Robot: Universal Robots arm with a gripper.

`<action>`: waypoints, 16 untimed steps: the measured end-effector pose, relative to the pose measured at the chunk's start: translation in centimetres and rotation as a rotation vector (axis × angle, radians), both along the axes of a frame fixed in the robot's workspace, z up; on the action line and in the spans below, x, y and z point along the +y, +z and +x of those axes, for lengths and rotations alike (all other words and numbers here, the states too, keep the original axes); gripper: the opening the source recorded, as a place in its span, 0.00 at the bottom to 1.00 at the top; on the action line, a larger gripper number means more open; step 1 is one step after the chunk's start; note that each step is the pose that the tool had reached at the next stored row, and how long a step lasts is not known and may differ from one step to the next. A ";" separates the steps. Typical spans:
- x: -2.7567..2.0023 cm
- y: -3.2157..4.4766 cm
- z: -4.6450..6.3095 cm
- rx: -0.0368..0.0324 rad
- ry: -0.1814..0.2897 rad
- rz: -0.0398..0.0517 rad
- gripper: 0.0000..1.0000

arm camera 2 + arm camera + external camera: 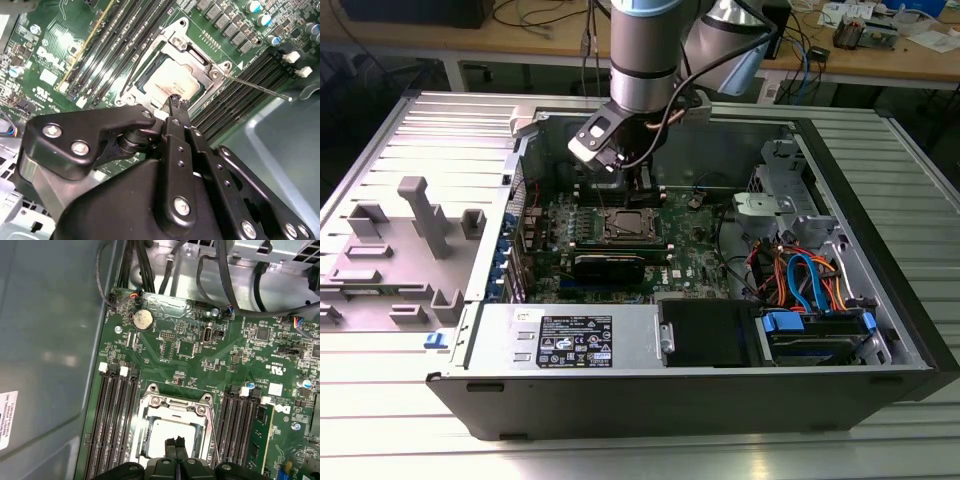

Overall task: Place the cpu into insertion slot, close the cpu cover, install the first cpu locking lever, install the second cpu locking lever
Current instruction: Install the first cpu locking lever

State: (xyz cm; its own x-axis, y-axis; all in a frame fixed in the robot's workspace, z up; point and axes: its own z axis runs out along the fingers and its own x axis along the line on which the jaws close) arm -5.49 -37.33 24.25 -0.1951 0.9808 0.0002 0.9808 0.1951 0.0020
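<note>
The cpu (172, 82), a dull silver square, lies in the insertion slot (628, 226) on the green board. The cpu cover (200, 65), a silvery frame, lies down around it, with the chip showing through its window. My gripper (177, 102) is shut with nothing between its fingers, its tips just above the cover's near edge; in the first wrist view the gripper (175, 442) stands over the cpu (170, 432). One thin locking lever (260, 87) sticks out sideways from the socket corner, unlatched. A second wire lever (134, 65) runs along the opposite side.
Long black memory slots (235, 95) flank the socket on both sides. The open computer case (880, 260) walls in the board, with a drive cage and coloured cables (800, 280) at the exterior view's right. A grey fixture plate (400, 240) lies at the exterior view's left.
</note>
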 end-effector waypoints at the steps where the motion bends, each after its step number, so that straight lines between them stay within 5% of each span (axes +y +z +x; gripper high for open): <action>1: 0.00 0.00 0.0 0.0000 0.018 0.0000 0.11; 4: 0.00 -0.01 0.0 0.0002 0.073 -0.0004 0.11; 9: 0.00 -0.17 0.0 0.0000 0.348 -0.0002 0.11; 16: 0.00 -0.18 0.0 -0.0005 0.417 0.0031 0.11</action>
